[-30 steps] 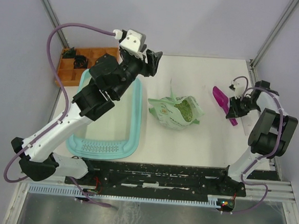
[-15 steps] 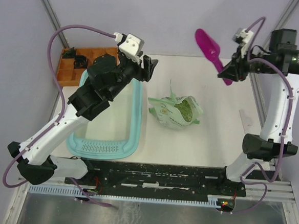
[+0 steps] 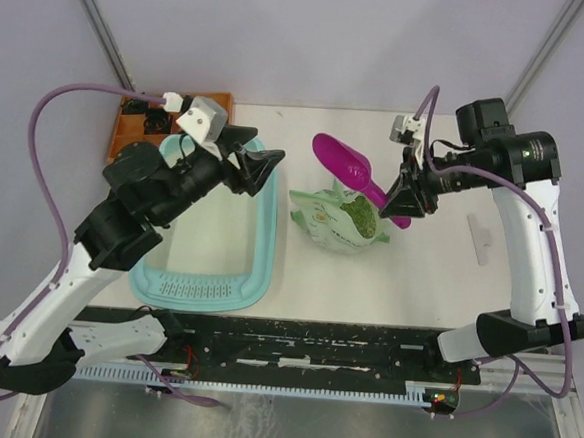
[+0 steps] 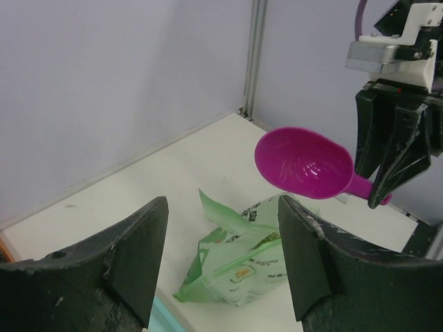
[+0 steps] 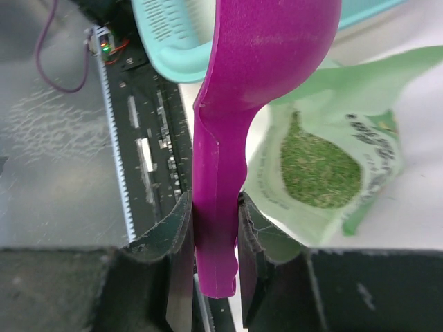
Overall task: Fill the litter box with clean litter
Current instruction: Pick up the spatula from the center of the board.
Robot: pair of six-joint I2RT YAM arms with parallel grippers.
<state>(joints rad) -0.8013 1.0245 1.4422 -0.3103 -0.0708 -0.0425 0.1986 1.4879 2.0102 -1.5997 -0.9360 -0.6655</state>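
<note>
Locate the litter box (image 3: 267,239) at the left of the table. It is a light-teal tray with rounded corners, a raised rim and a perforated strip at its near end. The litter (image 3: 358,216), fine green granules, lies inside the open bag (image 3: 316,229) just right of the box. The right gripper (image 3: 401,202) clamps the handle of the magenta scoop (image 3: 341,162) above the bag. The left gripper (image 3: 259,165) stands wide apart over the box's far rim, holding nothing. The left arm covers the box's far-left part, so you cannot see the floor there.

White table (image 3: 418,278). Supports light-teal litter box (image 3: 270,238) at left, grate strip at near end. Holds orange compartment tray (image 3: 122,149) at far left corner and pale green bag (image 3: 317,221) near centre, mouth open, just beside litter box.
</note>
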